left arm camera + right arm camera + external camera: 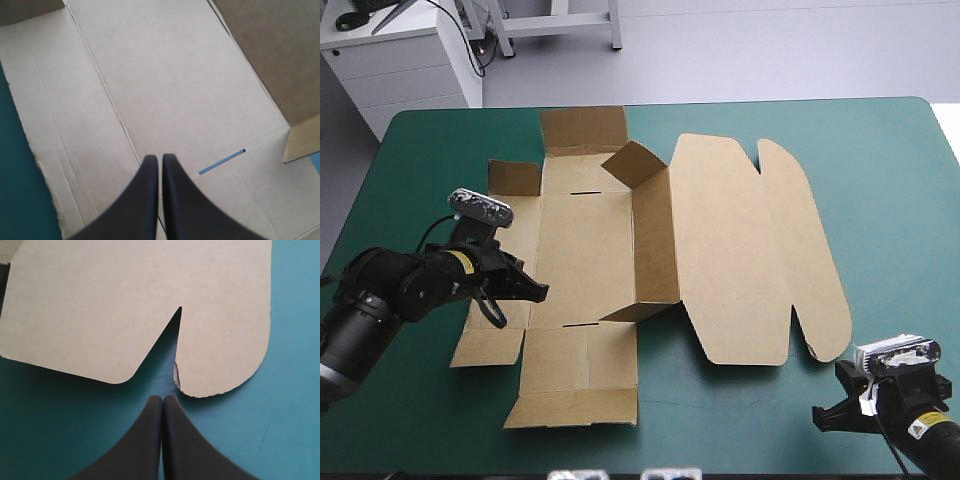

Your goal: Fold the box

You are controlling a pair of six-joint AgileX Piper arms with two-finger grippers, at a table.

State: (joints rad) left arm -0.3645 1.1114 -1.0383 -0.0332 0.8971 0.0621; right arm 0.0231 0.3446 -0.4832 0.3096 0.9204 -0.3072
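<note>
The brown box [620,250] lies mostly flat across the middle of the teal-green table. One long wall [653,240] stands upright between the base panel and the wide lid [750,250]. My left gripper [535,290] is shut, its tip over the crease at the left side of the base [160,157], near a narrow slot [222,162]. My right gripper [830,415] is shut and hovers over the cover just short of the lid's notched near corner [177,330]. In the right wrist view the tips [162,399] point at that notch.
Flat flaps [575,385] spread toward the near edge and further flaps [582,128] toward the far edge. A small flap [632,162] stands up at the wall's far end. Bare teal-green cover [880,180] lies right of the lid.
</note>
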